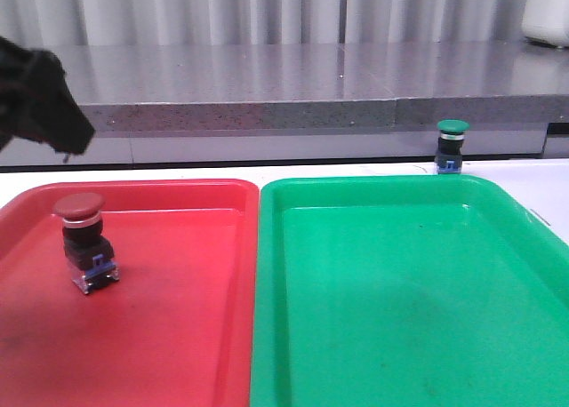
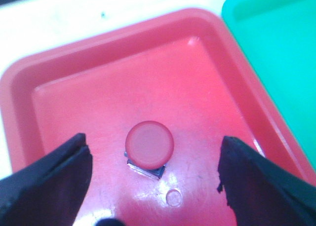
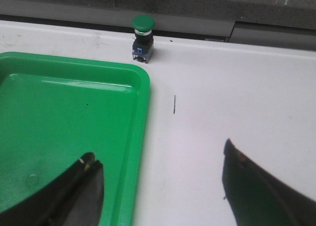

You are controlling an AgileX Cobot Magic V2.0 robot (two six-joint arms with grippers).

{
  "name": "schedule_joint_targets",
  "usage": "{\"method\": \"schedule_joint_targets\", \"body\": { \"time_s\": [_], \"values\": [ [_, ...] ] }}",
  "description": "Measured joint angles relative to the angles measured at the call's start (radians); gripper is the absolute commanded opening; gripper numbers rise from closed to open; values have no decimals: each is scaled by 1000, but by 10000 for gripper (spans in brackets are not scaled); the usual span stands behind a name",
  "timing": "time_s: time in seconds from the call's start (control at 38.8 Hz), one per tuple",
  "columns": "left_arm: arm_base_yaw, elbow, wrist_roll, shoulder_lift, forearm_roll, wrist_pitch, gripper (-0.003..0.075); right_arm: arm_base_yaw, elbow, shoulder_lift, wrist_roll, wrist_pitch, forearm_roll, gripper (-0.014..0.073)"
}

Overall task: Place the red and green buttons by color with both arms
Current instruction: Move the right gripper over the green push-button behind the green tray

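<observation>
The red button point(image 1: 84, 239) stands upright in the red tray point(image 1: 178, 336), toward its left side. It also shows from above in the left wrist view point(image 2: 149, 146). My left gripper point(image 2: 153, 186) hangs open above the red button, not touching it; part of the left arm point(image 1: 40, 96) shows at the far left. The green button point(image 1: 451, 146) stands upright on the white table behind the green tray point(image 1: 400, 318). In the right wrist view the green button point(image 3: 142, 37) is far ahead. My right gripper point(image 3: 160, 186) is open and empty over the green tray's rim point(image 3: 140, 137).
The two trays sit side by side, red on the left, green on the right. A grey stone ledge point(image 1: 284, 87) runs along the back of the table. White tabletop point(image 3: 232, 102) lies to the right of the green tray.
</observation>
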Motion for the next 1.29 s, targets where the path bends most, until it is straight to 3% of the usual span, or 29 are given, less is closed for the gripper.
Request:
{"method": "schedule_joint_targets", "body": {
  "time_s": [0.64, 1.29],
  "values": [
    [0, 35, 0, -623, 0, 347, 511, 0, 0, 0, 0, 0, 0, 528],
    [0, 49, 0, -669, -4, 389, 511, 0, -6, 23, 0, -10, 37, 531]
  ]
}}
